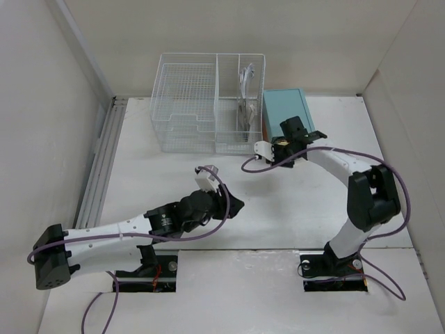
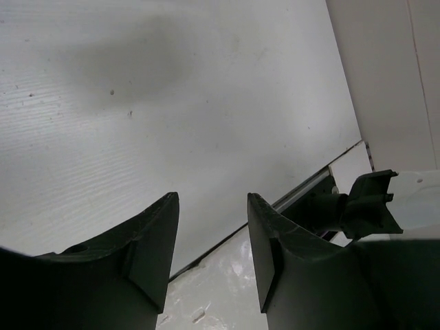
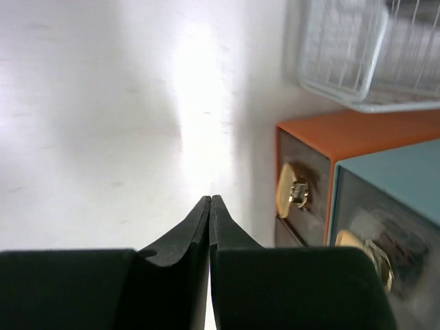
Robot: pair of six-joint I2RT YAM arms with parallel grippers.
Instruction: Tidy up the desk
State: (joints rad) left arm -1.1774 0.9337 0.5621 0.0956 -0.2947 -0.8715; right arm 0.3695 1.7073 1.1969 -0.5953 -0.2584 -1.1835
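Tabletop (image 1: 292, 209) looked rigid, ungraspable; brass knob (image 3: 292, 192) at three o'clock of clenched, empty right jaws offered hold; left jaws gaped.

No readable text, labels, numbers anywhere.

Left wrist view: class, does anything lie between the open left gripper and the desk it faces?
Nothing visible does. The left gripper is open and empty, and bare desk shows beyond it. The wire basket and drawer box stand at the desk's far side.
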